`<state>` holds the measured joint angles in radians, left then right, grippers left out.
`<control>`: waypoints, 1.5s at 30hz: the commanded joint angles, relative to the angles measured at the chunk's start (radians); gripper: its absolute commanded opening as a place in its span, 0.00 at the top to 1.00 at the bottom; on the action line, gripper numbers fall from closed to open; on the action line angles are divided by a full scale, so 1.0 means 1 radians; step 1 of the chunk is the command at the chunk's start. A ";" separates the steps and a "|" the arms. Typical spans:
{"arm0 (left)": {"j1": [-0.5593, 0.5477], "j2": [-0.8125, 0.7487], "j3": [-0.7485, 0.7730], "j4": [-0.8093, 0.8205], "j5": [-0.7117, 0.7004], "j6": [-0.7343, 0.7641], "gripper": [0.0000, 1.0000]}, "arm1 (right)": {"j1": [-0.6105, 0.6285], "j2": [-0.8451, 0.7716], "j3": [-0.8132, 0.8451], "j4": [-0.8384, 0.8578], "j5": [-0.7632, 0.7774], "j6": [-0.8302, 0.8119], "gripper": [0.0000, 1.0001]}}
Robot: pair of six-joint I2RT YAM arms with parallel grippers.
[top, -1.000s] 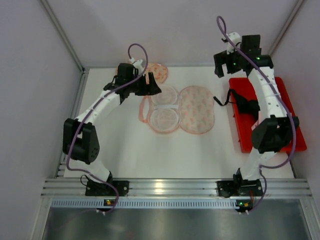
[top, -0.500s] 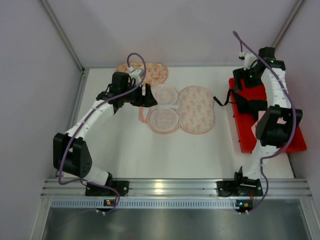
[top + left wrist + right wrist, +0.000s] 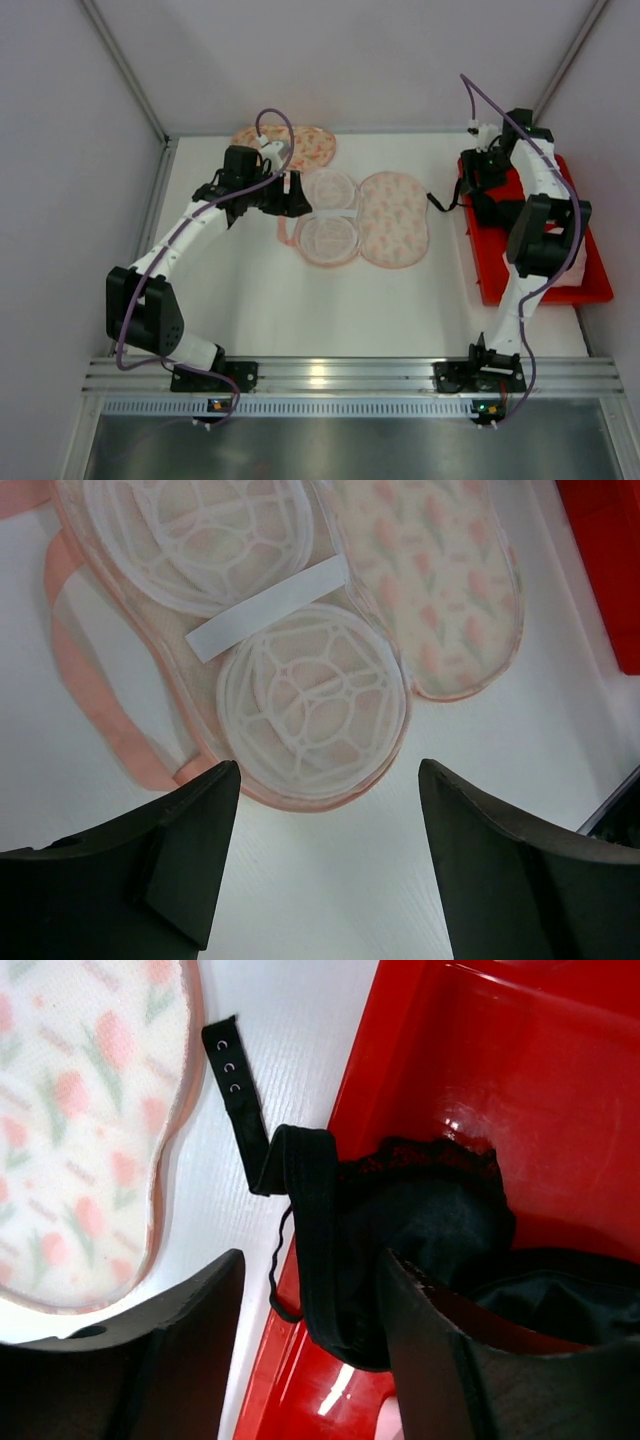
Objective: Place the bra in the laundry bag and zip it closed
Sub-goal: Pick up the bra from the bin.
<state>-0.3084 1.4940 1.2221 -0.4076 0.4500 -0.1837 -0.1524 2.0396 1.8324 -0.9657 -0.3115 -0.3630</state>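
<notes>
Black bra (image 3: 420, 1230) bunched in the red tray (image 3: 520, 1060) at the right; laundry bag (image 3: 395, 220) lying open mid-surface.
The bra's band spills over the tray's left edge, and its hook end (image 3: 228, 1070) rests on the white surface (image 3: 250, 290) just beside the bag's floral flap (image 3: 430, 570). The right fingers (image 3: 180, 1350) are spread and straddle that band; whether they touch it cannot be told. To the left, the bag's two white dome cages (image 3: 310, 705) face up, and the left fingers (image 3: 190, 860) hang spread wide above their near edge, holding nothing.
</notes>
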 commanded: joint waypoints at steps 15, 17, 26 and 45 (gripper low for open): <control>0.012 -0.038 0.002 -0.011 -0.048 0.030 0.24 | -0.068 -0.059 0.071 -0.045 -0.080 -0.025 1.00; 0.015 -0.041 0.005 -0.016 -0.054 0.030 0.24 | -0.096 -0.088 0.083 -0.065 -0.096 -0.042 1.00; 0.034 -0.048 0.045 -0.065 -0.088 0.050 0.20 | -0.148 -0.297 0.126 -0.160 -0.169 -0.099 1.00; 0.161 -0.106 0.060 -0.145 0.093 0.059 0.02 | -0.066 -0.579 0.119 -0.213 -0.465 0.027 1.00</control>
<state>-0.1764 1.4364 1.2488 -0.5491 0.4339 -0.1314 -0.2535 1.5558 1.9568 -1.1961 -0.6804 -0.3855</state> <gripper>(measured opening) 0.982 0.017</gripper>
